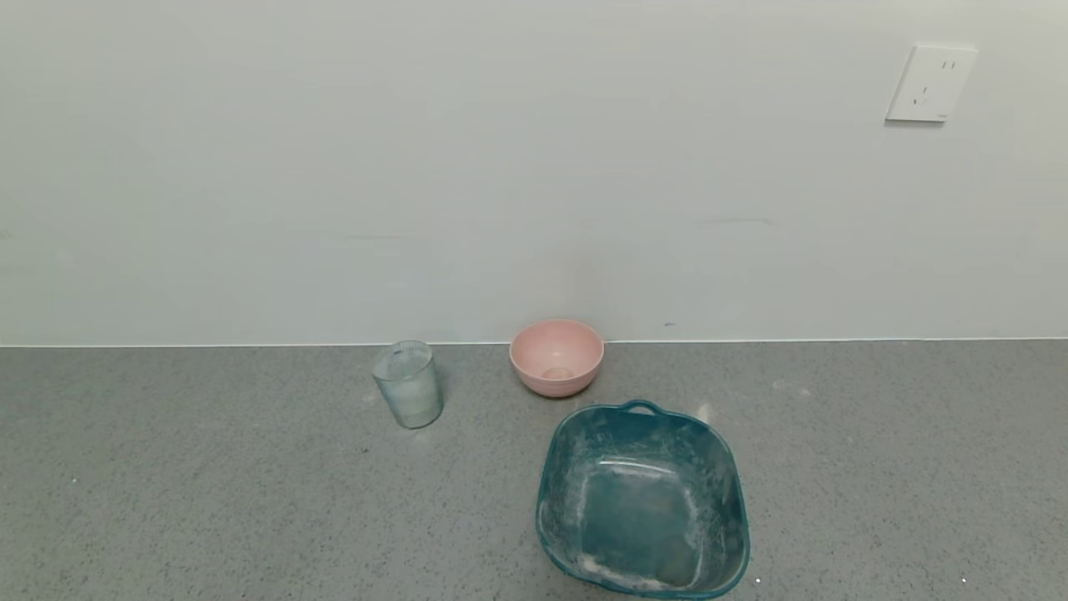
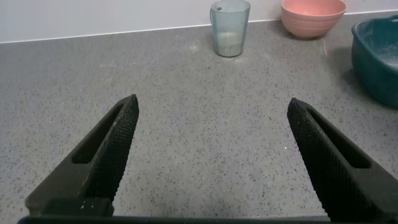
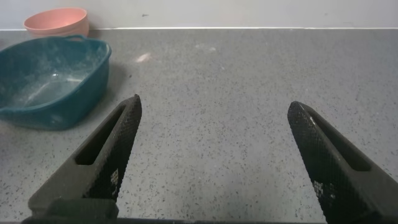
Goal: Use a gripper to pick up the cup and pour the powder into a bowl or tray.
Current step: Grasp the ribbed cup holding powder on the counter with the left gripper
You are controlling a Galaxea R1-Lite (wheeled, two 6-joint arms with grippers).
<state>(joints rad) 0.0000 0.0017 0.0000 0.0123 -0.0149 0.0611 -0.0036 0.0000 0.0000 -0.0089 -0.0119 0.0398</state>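
Note:
The clear ribbed cup (image 1: 408, 384) stands upright on the grey counter near the wall, with white powder (image 2: 227, 42) in its lower part. It also shows far off in the left wrist view (image 2: 229, 27). The pale-pink bowl (image 1: 556, 356) sits to the cup's right, against the wall, and shows in both wrist views (image 2: 313, 16) (image 3: 56, 21). My left gripper (image 2: 212, 109) is open and empty, high over bare counter well short of the cup. My right gripper (image 3: 214, 109) is open and empty over bare counter, right of the basin. Neither gripper shows in the head view.
A teal squarish basin (image 1: 642, 501) with a handle, dusted with white powder, sits in front of the pink bowl; it shows in the wrist views (image 2: 379, 56) (image 3: 50, 79). A white wall with a socket (image 1: 930, 83) backs the counter (image 1: 209, 501).

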